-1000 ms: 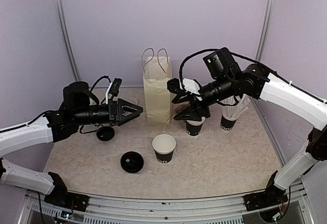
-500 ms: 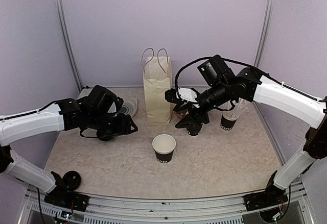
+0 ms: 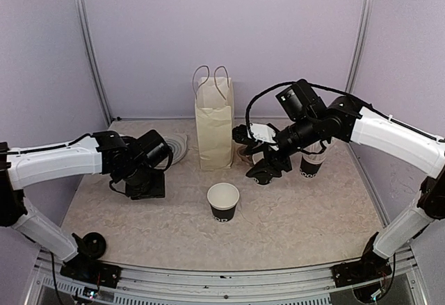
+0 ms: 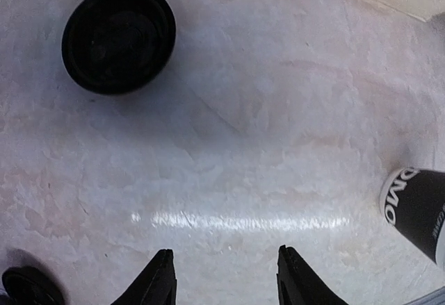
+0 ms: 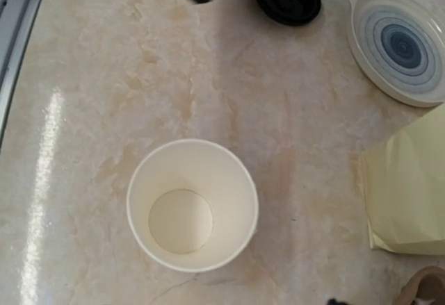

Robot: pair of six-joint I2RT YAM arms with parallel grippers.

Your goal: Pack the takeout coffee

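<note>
- At the left of the overhead view, the left hand (image 4: pixel 224 251) is now pointed down at the bench (image 3: pixel 299 215); a second ago it was held level and aimed toward the paper bag (image 3: pixel 214 128).
- Its fingers (image 4: pixel 161 277) are seen parted to a middling gap in the wrist view, with only bare bench between them; nothing is held.
- One black lid (image 4: pixel 118 37) is shown in the upper left of that wrist view, well apart from the fingers and not yet reached.
- A second lid, which was lying lower left of the open cup (image 3: pixel 222 201) a second ago, is no longer seen there in the overhead view; it now lies at the near left corner of the bench.
- The open cup is left standing upright at the centre of the bench, unlidded, its white inside shown plainly in the right wrist view.
- The right hand (image 3: pixel 264 167) has been shifted only slightly and is kept well above the second black cup (image 3: pixel 262 179), just right of the bag; it is not closed on that cup, and whether the cup is lidded cannot be told.
- By this reading, the left arm has been turned to fetching a lid. The open cup must be capped before bagging, so little of the packing is judged done.
</note>
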